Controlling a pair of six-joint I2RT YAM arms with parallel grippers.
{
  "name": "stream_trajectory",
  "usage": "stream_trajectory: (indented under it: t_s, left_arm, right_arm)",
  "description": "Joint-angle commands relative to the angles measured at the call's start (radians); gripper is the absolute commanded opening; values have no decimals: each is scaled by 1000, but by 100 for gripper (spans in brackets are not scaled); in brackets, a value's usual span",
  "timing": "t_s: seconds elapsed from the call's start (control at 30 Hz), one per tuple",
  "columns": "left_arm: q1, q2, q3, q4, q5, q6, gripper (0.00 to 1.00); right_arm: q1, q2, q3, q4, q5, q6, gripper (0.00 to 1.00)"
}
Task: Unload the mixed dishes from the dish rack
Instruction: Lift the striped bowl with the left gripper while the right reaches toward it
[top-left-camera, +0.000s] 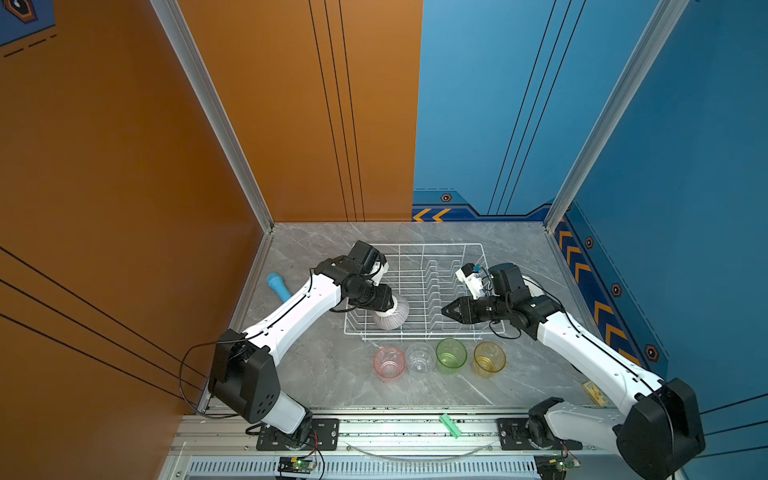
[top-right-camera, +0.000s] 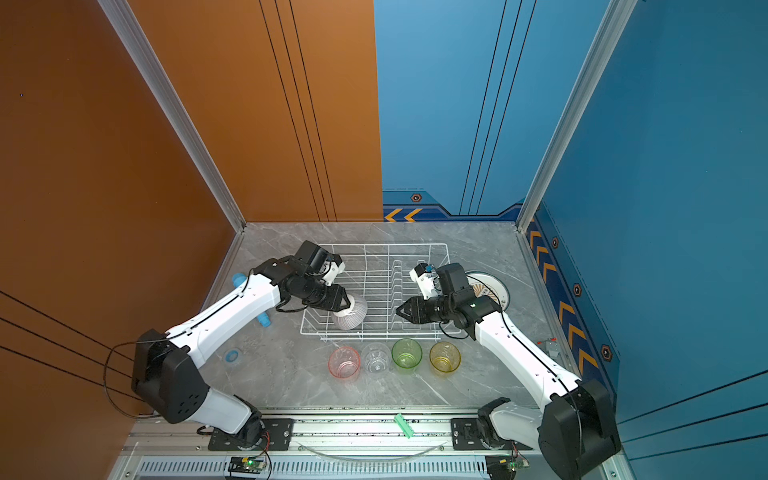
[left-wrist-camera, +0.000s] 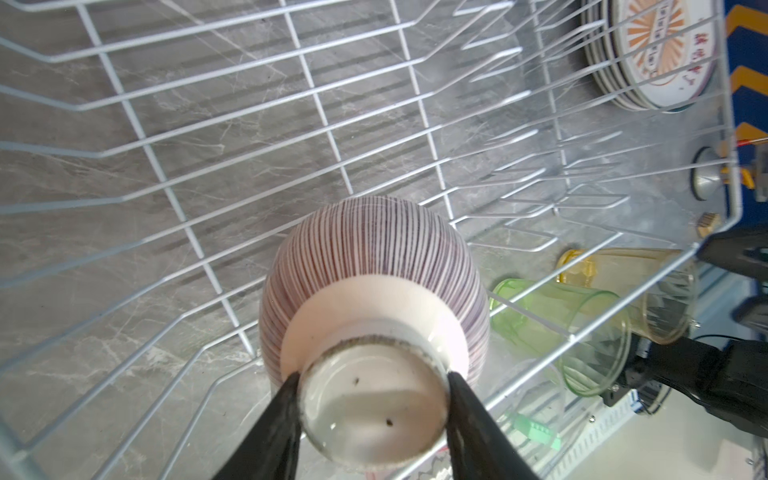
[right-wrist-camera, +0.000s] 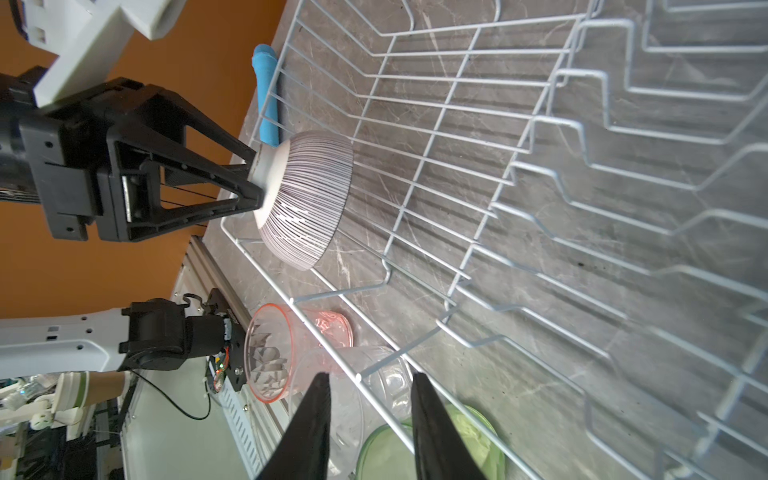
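Bowl (left-wrist-camera: 374, 266) in left claw (left-wrist-camera: 372, 376) (perhaps aloft)

We note: dish rack (top-left-camera: 436, 245) white-coated metal wire, smooth; striped bowl (left-wrist-camera: 374, 249) glazed ceramic, glossy, rough at foot; green tumbler (top-left-camera: 451, 354) translucent glossy plastic; tabletop (top-left-camera: 332, 374) smooth, marble-look.

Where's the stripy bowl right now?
In both top views the striped bowl is at the near-left corner of the dish rack, gripped by its foot in the left gripper, just behind the pink tumbler.
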Motion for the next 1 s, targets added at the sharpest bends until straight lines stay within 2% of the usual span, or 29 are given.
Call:
stream_trajectory:
  t_s: [0.0,0.37,0.6,0.73,0.97]
  left_arm:
    - [16,-55,11,88,147,-3,45]
    - [37,-133,-57,321,399,-116,46]
    - [39,-136,-85,424,467,-176,46]
    - [44,-142,-94,442,470,-186,45]
    - [63,-156,-101,447,473,-190,45]
  right_arm:
    - [6,-2,-44,125,-103,66,31]
    - [25,-9,-123,381,-241,193,31]
    - [27,-42,-163,594,-283,313,31]
    - [26,-67,-163,612,-298,318,31]
    - [16,-113,-148,465,-293,232,30]
